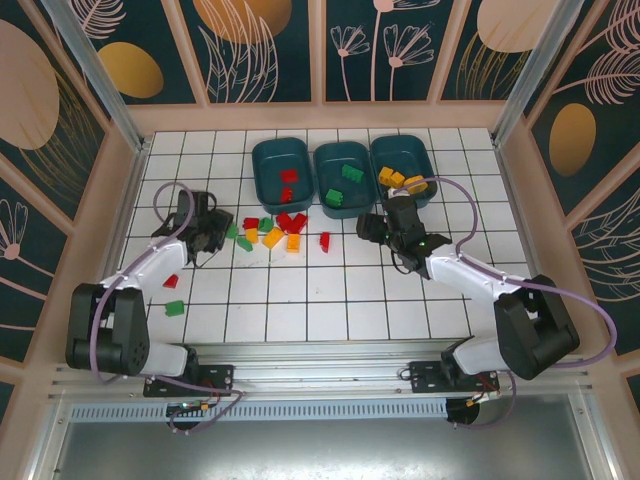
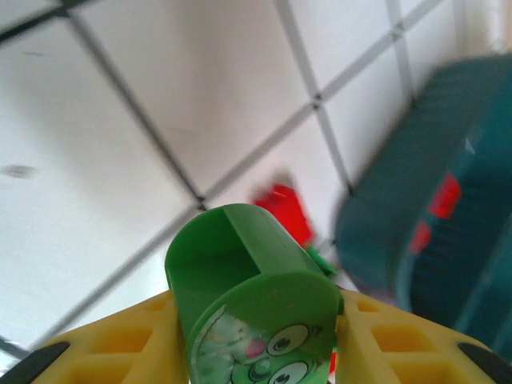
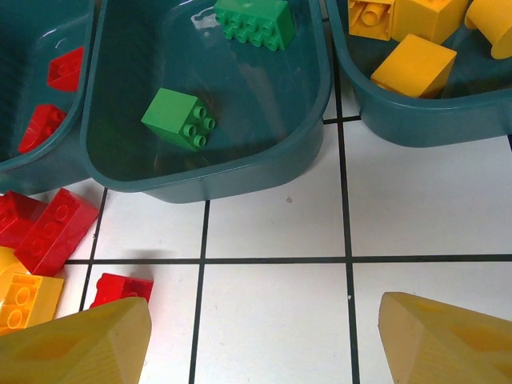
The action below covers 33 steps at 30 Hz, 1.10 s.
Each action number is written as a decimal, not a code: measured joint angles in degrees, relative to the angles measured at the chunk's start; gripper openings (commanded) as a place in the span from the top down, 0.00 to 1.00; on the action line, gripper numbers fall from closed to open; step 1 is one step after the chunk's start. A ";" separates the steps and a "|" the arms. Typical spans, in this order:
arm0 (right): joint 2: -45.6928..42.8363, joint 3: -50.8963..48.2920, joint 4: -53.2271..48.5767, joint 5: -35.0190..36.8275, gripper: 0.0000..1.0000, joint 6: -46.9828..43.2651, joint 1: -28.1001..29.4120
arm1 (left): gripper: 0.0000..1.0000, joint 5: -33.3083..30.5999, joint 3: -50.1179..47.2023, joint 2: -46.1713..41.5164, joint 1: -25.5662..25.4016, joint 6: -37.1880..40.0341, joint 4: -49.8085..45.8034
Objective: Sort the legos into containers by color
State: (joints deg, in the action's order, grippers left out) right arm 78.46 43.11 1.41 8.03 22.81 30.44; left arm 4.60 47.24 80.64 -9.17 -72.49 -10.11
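Observation:
My left gripper (image 1: 213, 234) is shut on a green lego (image 2: 240, 264) with a cartoon face printed on it, held between the yellow fingers (image 2: 112, 344) just above the tiles. A loose pile of red, yellow and green legos (image 1: 275, 230) lies to its right. Three teal containers stand in a row at the back. The left one (image 1: 262, 150) holds red bricks, the middle one (image 1: 340, 148) green bricks (image 3: 180, 118), and the right one (image 1: 400, 140) yellow bricks (image 3: 412, 68). My right gripper (image 3: 264, 320) is open over bare tiles in front of the middle container.
A single red brick (image 1: 325, 241) lies right of the pile. A red brick (image 1: 171, 282) and a green brick (image 1: 175, 307) lie near the left arm. Wooden walls (image 1: 130, 150) enclose the tiled table. The near tiles between the arms are bare.

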 measured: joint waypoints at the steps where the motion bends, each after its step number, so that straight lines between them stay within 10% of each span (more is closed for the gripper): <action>1: 0.00 -0.11 0.15 0.04 0.25 0.02 0.00 | 0.63 -0.70 2.12 0.28 -1.77 0.57 -0.46; 10: 0.04 -2.10 1.46 3.87 0.25 0.48 -0.28 | 0.68 -5.16 35.34 22.14 -20.13 10.51 -2.10; 19: -4.44 -7.58 3.28 5.92 0.26 4.24 -6.45 | 0.68 -2.19 59.49 46.14 -26.03 19.41 -5.27; 27: -5.68 -8.09 4.46 6.01 0.25 5.01 -7.10 | 0.24 -1.77 72.65 55.65 -26.32 23.54 -10.19; 33: -5.68 -8.13 4.94 5.90 0.24 5.01 -6.97 | 0.01 -3.43 61.07 47.58 -26.53 28.87 -8.46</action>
State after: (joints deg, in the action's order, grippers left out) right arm 72.77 34.98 6.35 13.93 27.81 23.46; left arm 1.17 108.31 128.22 -35.70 -43.62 -18.57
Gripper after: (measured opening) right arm 0.756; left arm 0.944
